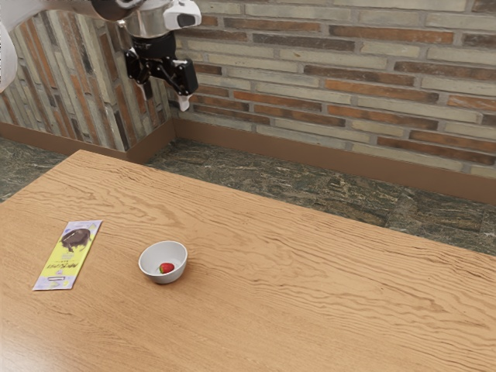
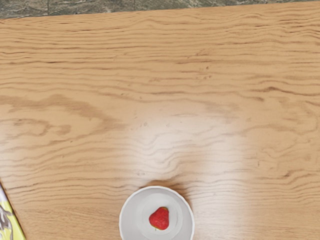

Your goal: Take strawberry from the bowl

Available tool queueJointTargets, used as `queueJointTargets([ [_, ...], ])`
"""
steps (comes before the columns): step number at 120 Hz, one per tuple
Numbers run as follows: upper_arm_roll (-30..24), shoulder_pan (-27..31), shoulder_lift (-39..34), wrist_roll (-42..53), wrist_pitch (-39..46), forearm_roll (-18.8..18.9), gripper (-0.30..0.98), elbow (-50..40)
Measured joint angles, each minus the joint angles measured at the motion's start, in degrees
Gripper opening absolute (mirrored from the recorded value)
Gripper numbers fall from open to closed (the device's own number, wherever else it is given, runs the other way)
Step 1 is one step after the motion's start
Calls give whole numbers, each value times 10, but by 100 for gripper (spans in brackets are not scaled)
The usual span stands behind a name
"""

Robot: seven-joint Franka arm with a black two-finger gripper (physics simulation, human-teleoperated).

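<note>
Wooden table [image 1: 310, 279] near brick wall [image 1: 372, 77] | gripper [image 1: 165, 97] is high, spread apart, as far as I can judge | strawberry [image 2: 159, 218] lies inside white bowl [image 2: 129, 220] | risk: descent somewhat off centre could push the bowl and make it tip

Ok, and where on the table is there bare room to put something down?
The widest bare patch of the table runs from the bowl toward the exterior view's right. Another lies between the bowl and the table's far edge. The gap between the bowl and the chocolate packet is narrower. The tightest spot is inside the bowl, beside the strawberry.
</note>
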Motion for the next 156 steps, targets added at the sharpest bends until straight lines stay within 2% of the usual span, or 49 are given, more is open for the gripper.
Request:
queueJointTargets([
  [43,-2,-15,33,-9,10,1,69,-35],
  [105,3,-14,-12,-25,256,-22,68,-334],
  [128,26,-14,-39,-28,304,-35,55,-414],
  [156,51,-10,-36,-27,323,-37,44,-470],
])
